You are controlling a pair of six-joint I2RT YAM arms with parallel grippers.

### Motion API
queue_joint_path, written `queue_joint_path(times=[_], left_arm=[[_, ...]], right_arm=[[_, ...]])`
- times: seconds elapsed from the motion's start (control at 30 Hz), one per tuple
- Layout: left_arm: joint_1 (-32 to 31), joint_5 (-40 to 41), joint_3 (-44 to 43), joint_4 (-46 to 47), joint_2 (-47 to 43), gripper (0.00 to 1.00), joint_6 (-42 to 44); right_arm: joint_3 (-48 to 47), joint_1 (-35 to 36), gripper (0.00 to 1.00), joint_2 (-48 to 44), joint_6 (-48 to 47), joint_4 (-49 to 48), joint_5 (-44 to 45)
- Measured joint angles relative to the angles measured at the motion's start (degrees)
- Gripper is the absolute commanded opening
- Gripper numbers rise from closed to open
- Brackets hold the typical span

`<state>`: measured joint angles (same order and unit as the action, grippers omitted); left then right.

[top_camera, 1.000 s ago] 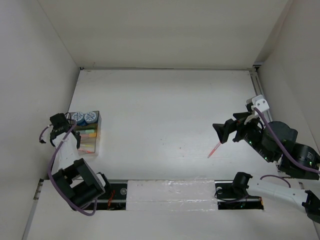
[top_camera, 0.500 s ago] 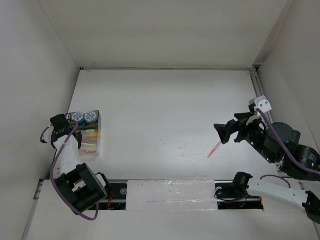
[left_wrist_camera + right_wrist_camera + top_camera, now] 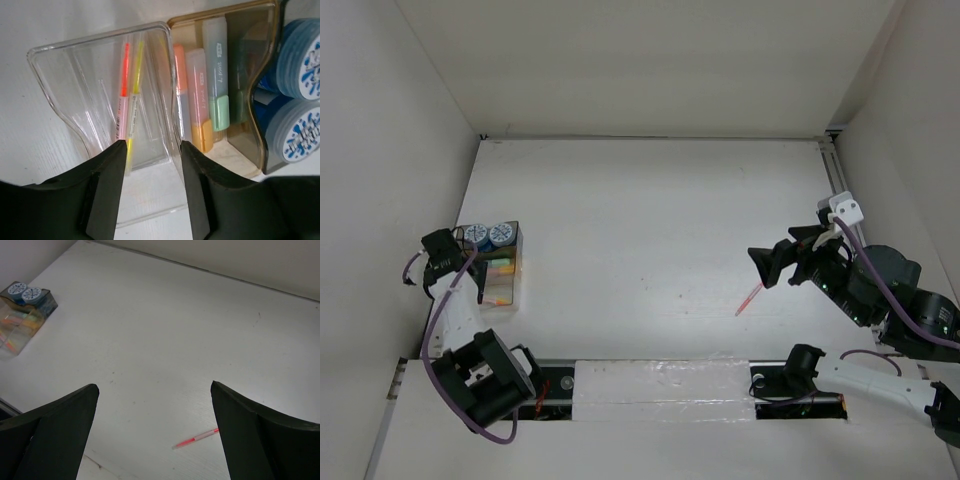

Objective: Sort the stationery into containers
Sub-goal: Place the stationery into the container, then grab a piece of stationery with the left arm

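The tray [image 3: 95, 42] stands at the table's left [image 3: 510, 290], seen far off in the right wrist view [image 3: 20, 337]. Its clear section holds an orange-red and pink pen [image 3: 123, 95] and a yellow pen [image 3: 134, 100]. Orange highlighters [image 3: 199, 100] and a green-grey highlighter [image 3: 217, 75] lie in the middle section. Two blue-and-white cylinders [image 3: 305, 57] [image 3: 488, 235] fill the far one. My left gripper [image 3: 152, 150] [image 3: 472, 280] is open at the tray's near end, holding nothing. A red pen [image 3: 196, 438] [image 3: 749, 298] lies on the table under my open right gripper [image 3: 152, 390] [image 3: 758, 262].
White walls close in the table on the left, back and right. A rail [image 3: 840, 180] runs along the right edge. The arm bases and a taped strip [image 3: 660, 385] line the near edge.
My left gripper has opened from shut and drawn slightly back toward the near edge. The yellow pen now lies free in the tray. The right arm has hardly moved.
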<state>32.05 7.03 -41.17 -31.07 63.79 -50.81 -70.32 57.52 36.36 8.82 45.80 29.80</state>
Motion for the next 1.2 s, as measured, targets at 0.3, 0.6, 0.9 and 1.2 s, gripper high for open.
queue_joint_path(times=[0.3, 0.6, 0.9, 1.2], left_arm=[[-2.1, -8.92, -7.48, 1.81, -9.94, 0.81, 6.38], [-33.33, -14.27, -21.51, 10.36, -6.51, 0.88, 13.22], [-85.48, 2.71, -38.69, 17.64, 31.12, 0.93, 14.88], [-99.25, 6.69, -52.37, 13.16, 52.57, 0.93, 18.6]], right_arm=[[0.0, 0.0, 1.0, 0.35, 0.39, 0.0, 0.26], [-3.45, 0.0, 1.0, -3.45, 4.52, 1.09, 8.87], [-21.27, 0.0, 1.0, -3.45, 11.02, 9.31, 17.9], [-24.55, 0.0, 1.0, -2.23, 12.39, 13.81, 16.24]])
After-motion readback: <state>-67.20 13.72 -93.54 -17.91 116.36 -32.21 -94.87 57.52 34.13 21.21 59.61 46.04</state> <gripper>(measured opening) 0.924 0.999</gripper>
